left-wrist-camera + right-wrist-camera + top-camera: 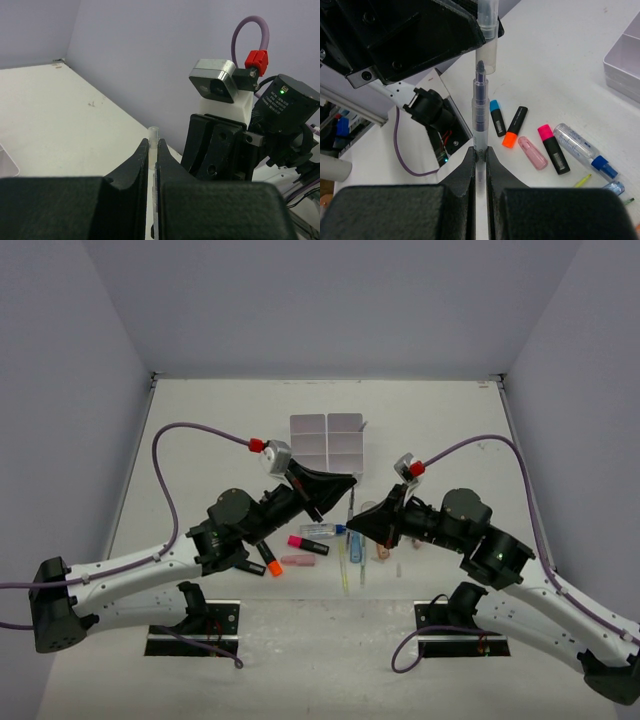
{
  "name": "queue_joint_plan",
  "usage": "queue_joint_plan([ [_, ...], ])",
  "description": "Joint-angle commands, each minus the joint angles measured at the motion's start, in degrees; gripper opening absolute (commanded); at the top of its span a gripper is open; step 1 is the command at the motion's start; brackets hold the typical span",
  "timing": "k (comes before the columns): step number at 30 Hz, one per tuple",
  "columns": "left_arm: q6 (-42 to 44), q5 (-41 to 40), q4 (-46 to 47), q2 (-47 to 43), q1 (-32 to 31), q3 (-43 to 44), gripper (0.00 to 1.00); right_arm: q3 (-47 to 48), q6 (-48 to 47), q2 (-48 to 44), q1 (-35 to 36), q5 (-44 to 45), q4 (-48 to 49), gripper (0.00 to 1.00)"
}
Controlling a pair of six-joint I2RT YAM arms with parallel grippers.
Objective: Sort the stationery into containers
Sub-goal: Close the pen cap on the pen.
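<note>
My right gripper point(480, 152) is shut on a clear thin pen point(480, 112) that points up at my left gripper point(152, 147). The left gripper is shut on the pen's clear cap point(153, 136), which also shows in the right wrist view point(487, 35). The pen's dark tip sits just inside the cap's mouth. In the top view both grippers, left point(345, 487) and right point(363, 519), meet above the table's middle, in front of the white six-compartment tray point(328, 438). Loose stationery lies below them.
On the table lie a blue-ended highlighter point(496, 116), an orange-ended one point(515, 126), a pink eraser point(532, 152), a pink-ended highlighter point(553, 148), a blue-capped glue pen point(580, 149) and thin pens point(345, 570). The tray is at the middle, toward the back.
</note>
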Motion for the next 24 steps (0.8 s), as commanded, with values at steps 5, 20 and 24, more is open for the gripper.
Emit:
queue_joint_plan([
  [5, -0.59, 0.29, -0.93, -1.55, 0.03, -4.9, 0.0, 9.44, 0.37, 1.49, 0.06, 2.53, 5.85, 0.0],
  [20, 0.28, 2.88, 3.22, -1.9, 0.03, -6.6, 0.0, 9.89, 3.35, 3.39, -0.02, 1.08, 7.24, 0.0],
  [24, 0.94, 3.62, 1.73, -0.65, 0.03, -5.52, 0.03, 9.83, 1.81, 2.34, -0.02, 1.41, 7.46, 0.0],
])
